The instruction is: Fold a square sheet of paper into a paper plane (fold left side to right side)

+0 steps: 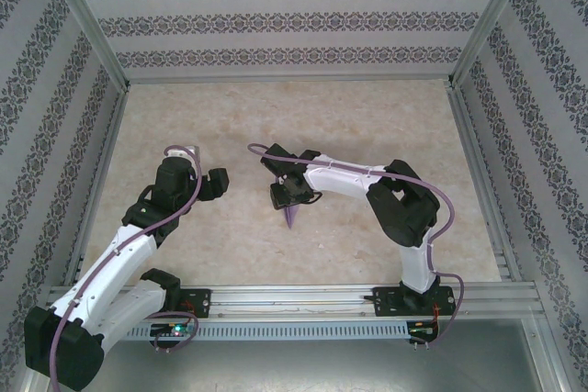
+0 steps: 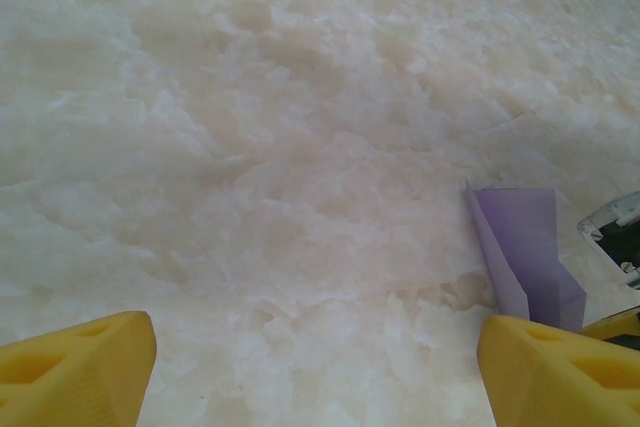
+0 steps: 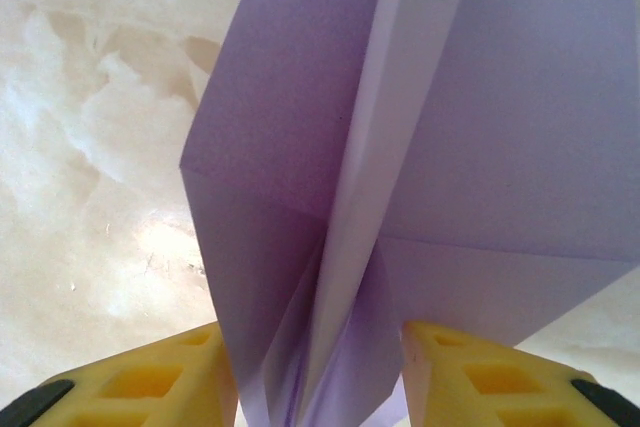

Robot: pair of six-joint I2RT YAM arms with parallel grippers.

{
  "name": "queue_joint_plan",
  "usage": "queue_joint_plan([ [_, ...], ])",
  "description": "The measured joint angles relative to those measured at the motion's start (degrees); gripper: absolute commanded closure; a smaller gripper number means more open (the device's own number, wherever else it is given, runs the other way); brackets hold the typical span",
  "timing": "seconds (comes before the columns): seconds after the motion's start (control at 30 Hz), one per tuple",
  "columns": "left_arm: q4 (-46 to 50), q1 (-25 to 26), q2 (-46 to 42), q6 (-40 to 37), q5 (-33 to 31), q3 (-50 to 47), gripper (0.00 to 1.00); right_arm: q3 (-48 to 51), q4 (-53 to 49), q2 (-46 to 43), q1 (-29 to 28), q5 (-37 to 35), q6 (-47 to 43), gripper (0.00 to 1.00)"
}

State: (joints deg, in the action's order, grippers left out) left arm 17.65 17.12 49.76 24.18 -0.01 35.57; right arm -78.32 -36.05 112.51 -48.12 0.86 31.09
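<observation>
Surface [image 1: 367,126]: pale marbled beige, closed in on 3 sides by walls [image 1: 276,20] of striped floral paper.
Paper plane [image 1: 291,216]: lavender dart near the middle of the surface, directly at the right pincer, visible tip tapering toward the arm bases.
Right pincer [image 1: 292,195]: partly closed, with 1 yellow finger [image 3: 150,387] on either side of the plane's centre fold; cannot tell whether pressing the paper or just short of it.
Left pincer [image 1: 217,183]: spread wide, holding nothing, off to the left of the plane and apart from it.
Right wrist view: creases and layered flaps close up, rising between the fingers.
Left wrist view: plane side-on at the right edge, flaps standing up from the surface.
Top view: both arms and the gap between the 2 pincers.
</observation>
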Motion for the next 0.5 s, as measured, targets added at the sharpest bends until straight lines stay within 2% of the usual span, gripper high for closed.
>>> queue_joint_plan([
  [0.5,0.00,0.00,0.57,0.02,0.46,0.00,0.16,1.27,0.02,-2.95,0.76,-0.02,0.00,0.59],
])
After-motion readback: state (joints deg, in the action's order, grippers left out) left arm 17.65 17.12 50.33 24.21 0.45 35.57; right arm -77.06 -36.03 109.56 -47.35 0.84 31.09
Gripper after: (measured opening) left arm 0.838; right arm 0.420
